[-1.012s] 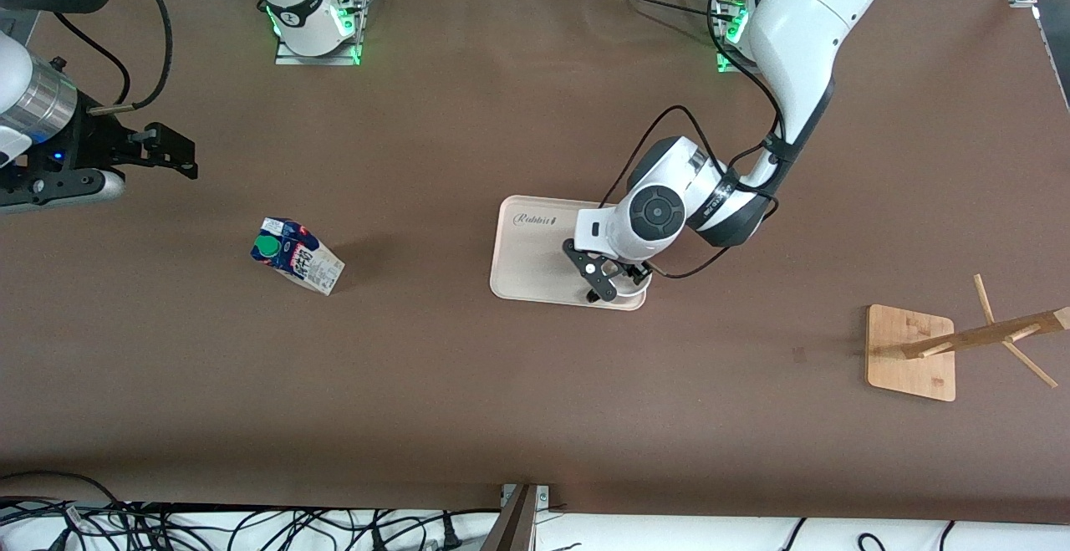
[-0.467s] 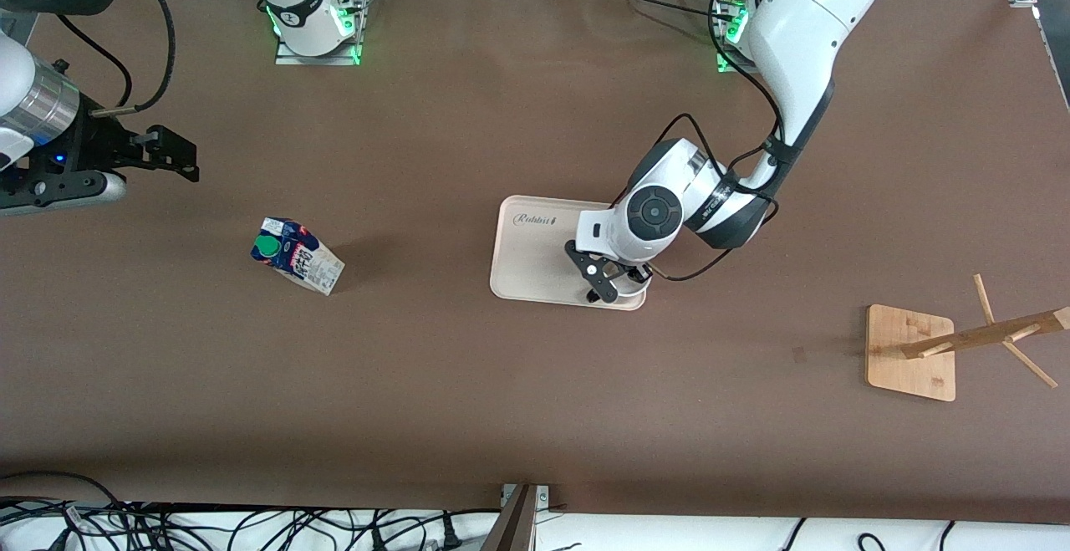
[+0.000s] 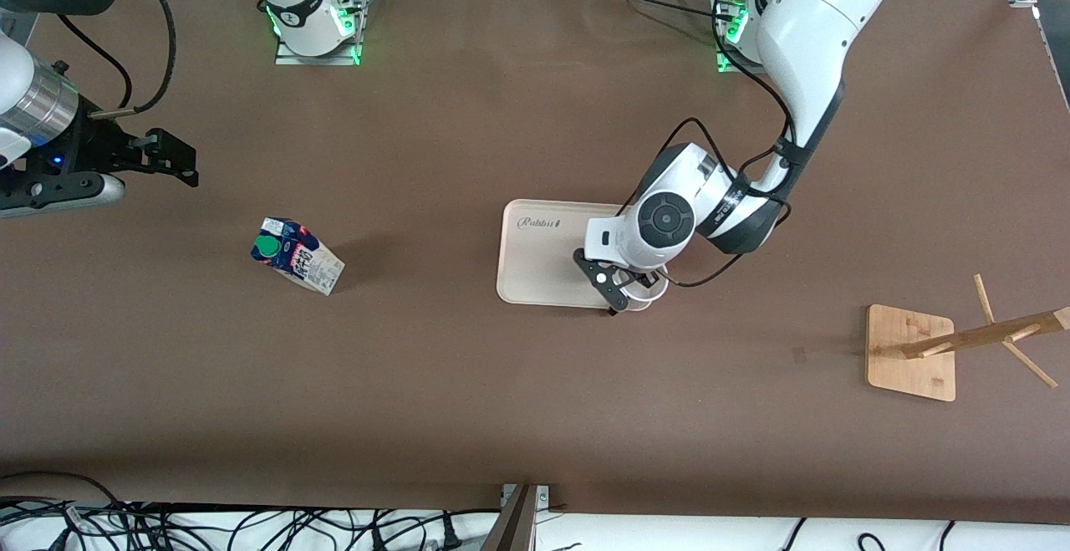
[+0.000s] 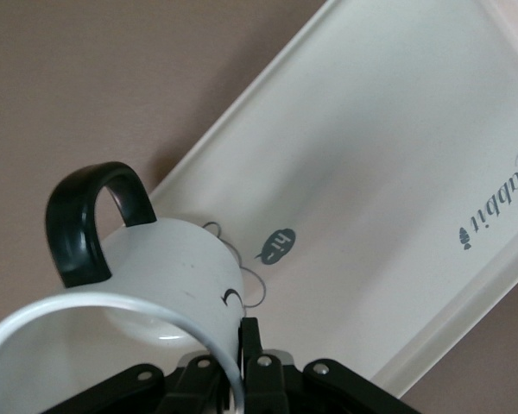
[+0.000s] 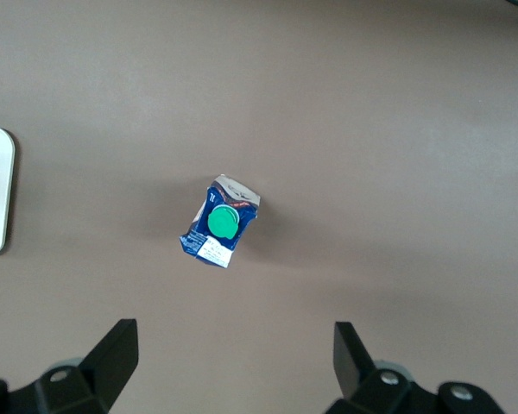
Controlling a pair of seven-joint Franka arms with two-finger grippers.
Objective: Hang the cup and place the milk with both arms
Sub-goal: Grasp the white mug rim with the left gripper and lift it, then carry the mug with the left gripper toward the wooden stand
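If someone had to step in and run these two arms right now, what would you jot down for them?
Left gripper: shut on the rim of the small white mug with the black loop handle, tilted, at the corner of the beige plastic tray nearer the camera.
Right gripper: open, holding nothing, in the air at the right arm's end of the table, waiting.
Blue-topped milk carton with the green cap: standing on the brown table, apart from the tray, untouched.
Wooden peg rack: at the left arm's end, nothing hung on it.
Done: mug gripped.
Left: hang the mug on the rack, then pick up and place the milk.
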